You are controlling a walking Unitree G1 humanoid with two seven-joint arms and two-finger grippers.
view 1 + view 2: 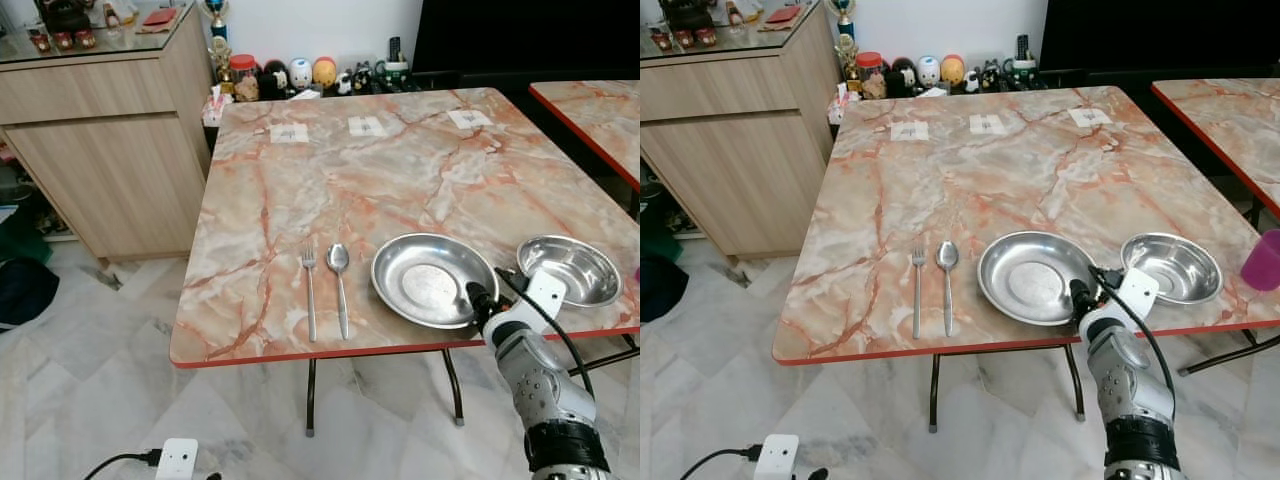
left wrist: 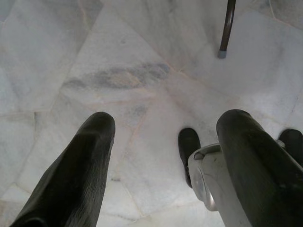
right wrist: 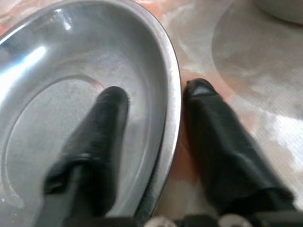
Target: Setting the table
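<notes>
— Left eye view first: where is the right gripper (image 1: 478,296)?

— At the near edge of the table (image 1: 330,190), against the plate's (image 1: 425,279) rim on the side facing the bowl (image 1: 570,268). The bowl sits just beyond it to the right. The fork (image 1: 309,290) and spoon (image 1: 339,276) lie side by side across the plate from the gripper, close to each other.

— Right eye view?

— Same scene, plus a purple cup (image 1: 1264,260) past the bowl, at the table's edge.

— Left wrist view?

— The left gripper (image 2: 165,137) hangs over the marble floor (image 2: 94,61), fingers spread wide and holding nothing.

— Right wrist view?

— The gripper straddles the plate rim: one finger (image 3: 106,127) inside the plate, the other (image 3: 215,127) outside on the tabletop. A gap shows on each side of the rim, so the fingers are parted, not clamped.
</notes>
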